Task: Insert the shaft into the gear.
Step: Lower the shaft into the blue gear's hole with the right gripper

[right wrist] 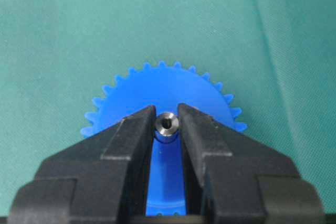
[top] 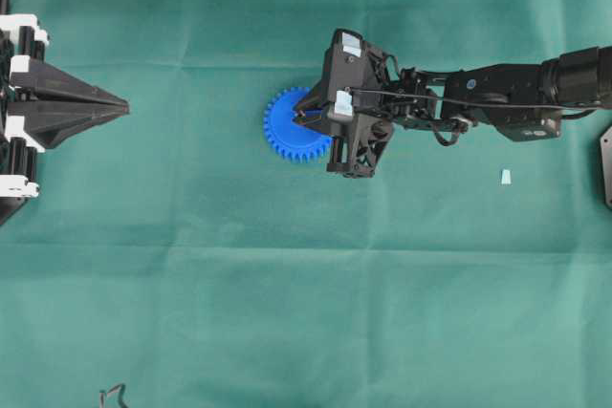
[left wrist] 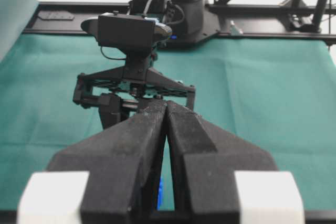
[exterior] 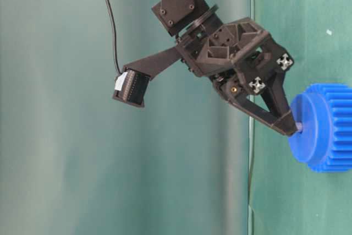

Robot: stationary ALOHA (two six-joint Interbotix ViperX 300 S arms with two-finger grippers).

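Note:
The blue gear [top: 287, 127] lies flat on the green cloth near the table's middle. My right gripper [top: 308, 114] hangs over its centre, shut on the shaft [right wrist: 167, 124], a small silvery pin whose hollow end shows between the fingertips. In the table-level view the shaft [exterior: 298, 127] meets the middle of the gear [exterior: 324, 127] just under the right gripper [exterior: 289, 126]. How deep it sits I cannot tell. In the right wrist view the gear [right wrist: 163, 90] spreads beneath the right gripper [right wrist: 167, 113]. My left gripper [top: 122, 105] rests shut and empty at the table's left edge, its fingertips [left wrist: 157, 109] pressed together.
A small pale wedge-shaped piece [top: 505, 176] lies on the cloth to the right of the gear, under the right arm. A dark plate [top: 606, 164] sits at the right edge and a cable loop [top: 113, 396] at the front left. Green cloth covers the table all around.

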